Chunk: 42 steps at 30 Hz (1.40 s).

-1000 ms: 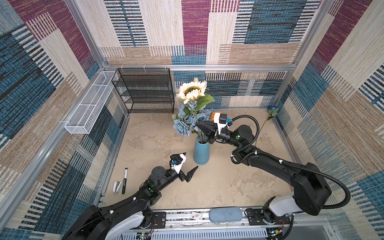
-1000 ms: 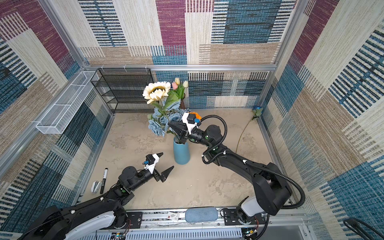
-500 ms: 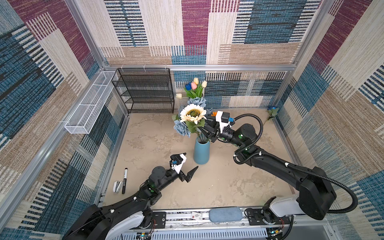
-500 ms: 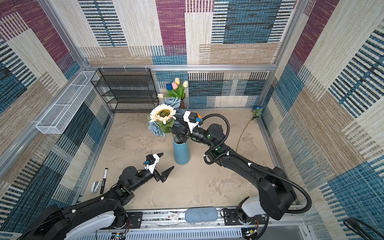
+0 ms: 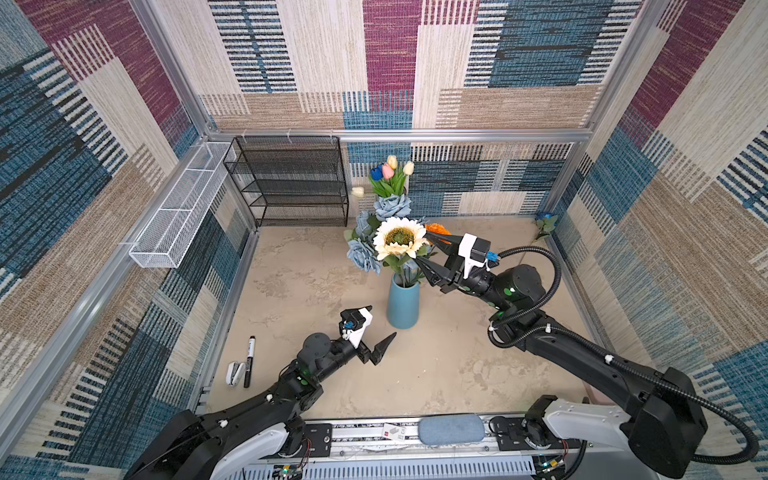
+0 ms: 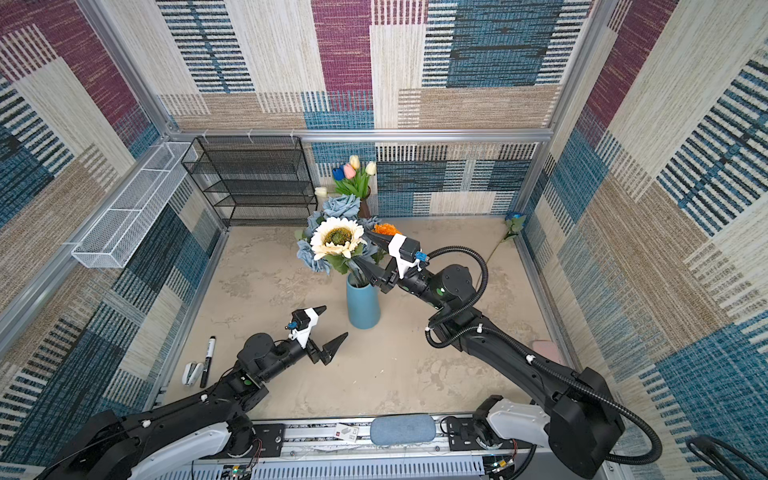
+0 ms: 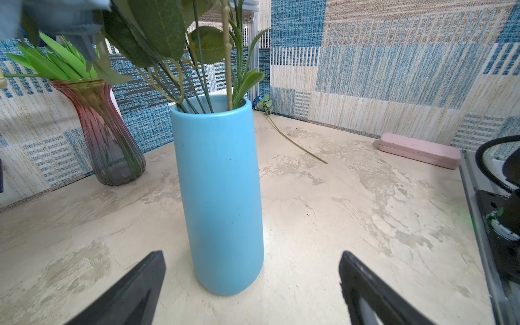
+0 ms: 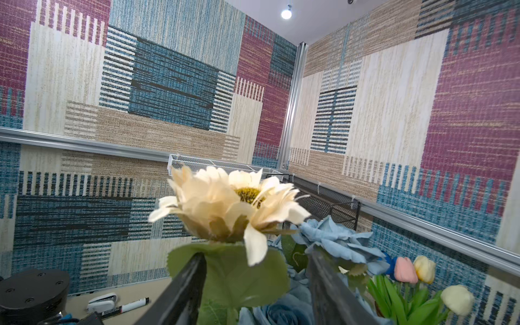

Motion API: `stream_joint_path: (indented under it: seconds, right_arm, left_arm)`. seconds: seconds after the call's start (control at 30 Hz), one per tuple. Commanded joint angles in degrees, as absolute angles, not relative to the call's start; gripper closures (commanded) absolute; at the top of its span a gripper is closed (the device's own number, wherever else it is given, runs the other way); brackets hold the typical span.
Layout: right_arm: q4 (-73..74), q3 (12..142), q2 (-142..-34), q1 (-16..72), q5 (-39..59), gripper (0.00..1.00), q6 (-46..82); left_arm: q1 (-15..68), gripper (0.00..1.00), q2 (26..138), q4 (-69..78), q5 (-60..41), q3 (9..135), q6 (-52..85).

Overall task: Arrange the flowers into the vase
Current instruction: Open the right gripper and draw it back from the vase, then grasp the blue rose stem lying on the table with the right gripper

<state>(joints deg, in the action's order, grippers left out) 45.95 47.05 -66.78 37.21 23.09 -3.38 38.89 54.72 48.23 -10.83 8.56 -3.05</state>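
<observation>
My right gripper has its jaws apart, one on each side of the sunflower stem. I see the sunflower standing in the blue vase. My left gripper gapes wide near the vase, holding nothing. A blue rose lies in the far corner.
</observation>
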Motion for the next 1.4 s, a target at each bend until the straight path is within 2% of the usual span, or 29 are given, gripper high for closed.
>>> stream_joint_path:
  seconds: [0.0, 0.1, 0.23, 0.37, 0.47, 0.6, 0.73, 0.83, 1.03, 1.2, 1.37]
  right_arm:
    - [49.7, 44.8, -63.3, 37.2, 16.7, 0.37, -5.6]
    - [52.2, 41.9, -59.5, 37.2, 10.9, 0.3, -5.9]
    - [48.6, 42.3, -57.2, 37.2, 7.9, 0.3, -8.1]
    - [44.2, 43.8, -56.7, 35.6, -4.4, 0.24, -8.8]
    - [31.6, 50.5, -59.5, 29.3, -10.8, 0.23, -2.2]
    - [17.0, 55.4, -63.6, 16.9, -10.0, 0.22, 10.6]
    - [5.3, 58.2, -70.0, 8.1, -9.8, 0.22, 15.9]
    - [-1.4, 60.4, -77.6, 1.9, -4.2, 0.24, 17.9]
    - [-13.4, 67.3, -94.5, -4.2, 1.5, 0.44, 17.8]
    - [-17.5, 71.1, -103.0, -6.4, -1.2, 0.5, 17.4]
    - [-17.3, 72.3, -107.0, -9.5, -3.6, 0.51, 17.3]
  left_arm:
    - [38.9, 0.01, 54.1, 50.9, -11.0, 8.5, -3.8]
    - [38.9, 0.01, 54.0, 50.8, -10.7, 8.5, -3.8]
    - [38.9, 0.01, 54.8, 51.5, -11.2, 8.5, -3.6]
    - [38.9, 0.01, 55.3, 52.7, -11.5, 8.3, -3.6]
    - [38.9, 0.01, 54.8, 51.9, -11.1, 8.3, -3.7]
    - [38.9, 0.01, 55.6, 53.0, -12.2, 8.3, -3.7]
    - [38.9, 0.01, 56.8, 52.2, -12.2, 9.0, -4.0]
    - [38.9, 0.01, 59.1, 54.7, -13.5, 9.1, -3.8]
    - [38.9, 0.01, 60.6, 55.3, -14.9, 9.7, -3.3]
    - [38.9, 0.01, 59.7, 54.4, -14.6, 9.6, -3.7]
    - [38.9, 0.01, 58.2, 52.9, -14.2, 9.5, -4.1]
